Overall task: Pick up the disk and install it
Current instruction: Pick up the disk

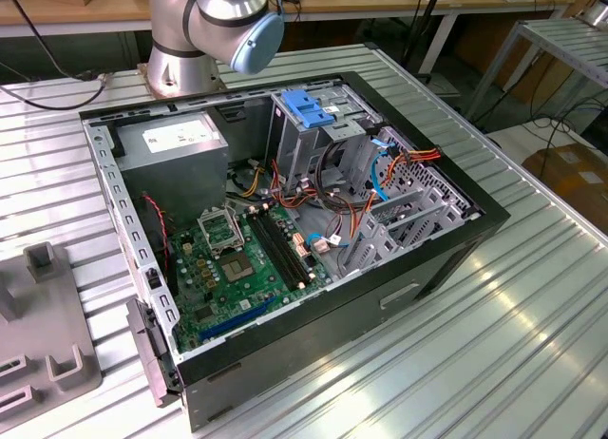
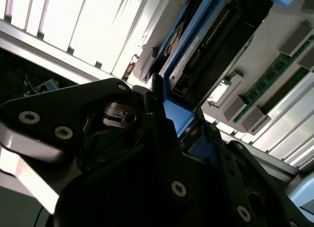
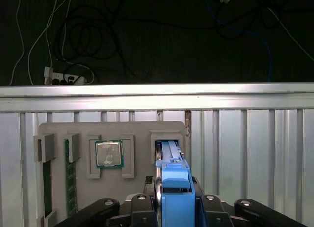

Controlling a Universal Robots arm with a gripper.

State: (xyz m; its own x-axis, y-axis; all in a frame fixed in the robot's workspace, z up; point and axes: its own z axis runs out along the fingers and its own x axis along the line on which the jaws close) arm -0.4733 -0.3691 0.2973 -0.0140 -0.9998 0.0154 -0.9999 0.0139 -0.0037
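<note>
1. Clamped, by the look of both wrist views, on the disk: tool with one dark finger pressed against each broad side of the light-blue bracket.
2. Standing on edge in a slot of the grey fixture, just beside the pocket with the processor. Far end seemingly not yet out of the slot.
3. Long axis straight ahead of the tool, in line with the gap between its fingers. No offset to either side, no visible tilt.
4. In the exterior view, fixture at 8 o'clock from the open computer case on the bench. Metal drive cage at 1 o'clock from the motherboard, well apart from the fixture.
5. Arm's base at 11 o'clock from the case. Wrist probably turned down over the fixture, facing the bench's edge, judging by the first wrist view.
</note>
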